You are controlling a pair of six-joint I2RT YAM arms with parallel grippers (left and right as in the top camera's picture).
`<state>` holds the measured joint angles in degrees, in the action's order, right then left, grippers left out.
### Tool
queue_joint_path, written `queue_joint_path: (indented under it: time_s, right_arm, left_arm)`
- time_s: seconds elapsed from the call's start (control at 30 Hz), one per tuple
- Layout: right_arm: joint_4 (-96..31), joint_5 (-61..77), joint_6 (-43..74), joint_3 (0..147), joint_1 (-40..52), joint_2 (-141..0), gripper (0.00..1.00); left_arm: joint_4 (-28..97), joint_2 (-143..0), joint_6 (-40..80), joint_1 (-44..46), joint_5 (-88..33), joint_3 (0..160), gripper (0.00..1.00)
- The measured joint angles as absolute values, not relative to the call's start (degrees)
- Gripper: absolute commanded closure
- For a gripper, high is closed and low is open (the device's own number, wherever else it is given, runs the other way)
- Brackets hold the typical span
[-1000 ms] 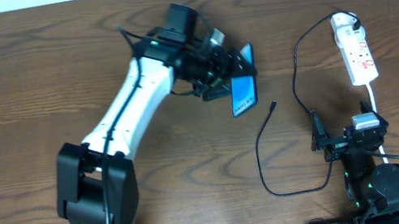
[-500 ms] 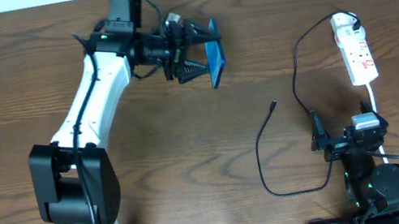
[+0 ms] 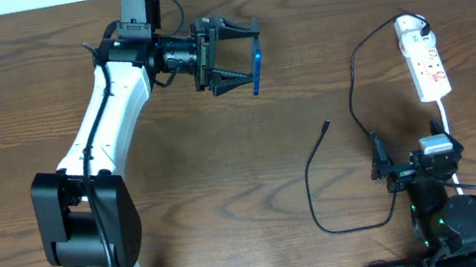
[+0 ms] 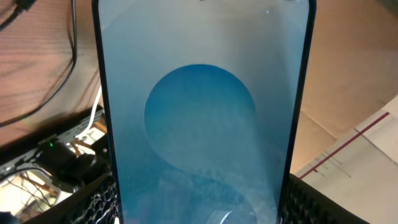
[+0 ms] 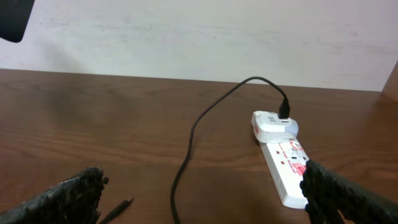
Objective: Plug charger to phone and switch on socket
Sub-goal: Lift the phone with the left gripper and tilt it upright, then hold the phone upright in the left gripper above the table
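Phone (image 3: 255,62) swung toward far table (image 3: 18,113) edge, left gripper (image 3: 249,56) clamping — right gripper (image 3: 409,157) agape, empty.

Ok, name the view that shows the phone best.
Left wrist: the phone fills the frame, screen facing the camera, though its ends are cut off. Overhead shows it only edge-on, a thin blue strip held in the left claw. The right wrist view shows only a corner of it.
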<state>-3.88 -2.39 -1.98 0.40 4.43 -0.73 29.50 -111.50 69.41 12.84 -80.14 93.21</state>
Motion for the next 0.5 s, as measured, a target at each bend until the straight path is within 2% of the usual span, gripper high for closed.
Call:
queue_joint_path:
  time_s: [0.5]
  right_arm:
    - [-3.9,-2.4,-2.0,0.4,4.4,-0.7,0.01]
  left_arm:
    - [25.9,-111.5,72.3,11.8,-81.4,93.2,0.26]
